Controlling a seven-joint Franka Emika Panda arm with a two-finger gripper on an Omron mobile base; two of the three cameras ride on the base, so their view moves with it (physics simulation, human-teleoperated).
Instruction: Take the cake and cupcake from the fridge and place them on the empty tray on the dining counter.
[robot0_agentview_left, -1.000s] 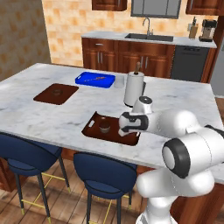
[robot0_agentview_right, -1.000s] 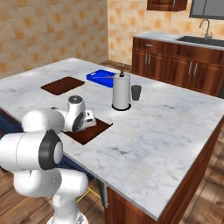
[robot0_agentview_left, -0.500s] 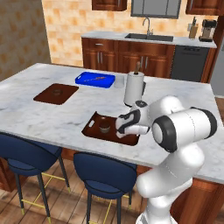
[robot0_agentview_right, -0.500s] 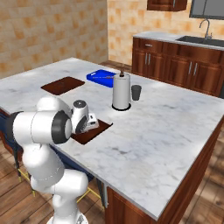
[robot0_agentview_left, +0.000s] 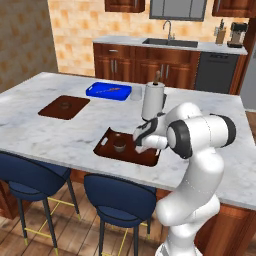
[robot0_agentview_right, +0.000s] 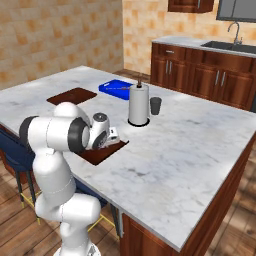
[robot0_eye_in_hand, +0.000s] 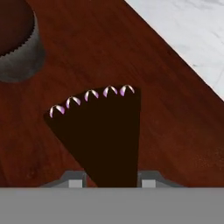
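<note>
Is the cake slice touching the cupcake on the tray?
Apart. The hand view shows bare tray floor between the cake slice and the cupcake.

The tray (robot0_agentview_left: 107, 151) lies on the tabletop (robot0_agentview_left: 60, 132) near its front edge, above the stools (robot0_agentview_left: 117, 200). In the tray sits the cupcake (robot0_agentview_left: 119, 145), with the cake (robot0_eye_in_hand: 103, 135) just beside it. Behind stands a paper-towel holder (robot0_agentview_left: 152, 101); a blue tray (robot0_agentview_left: 107, 91) and a flat tray (robot0_agentview_left: 64, 106) lie farther left.
</note>
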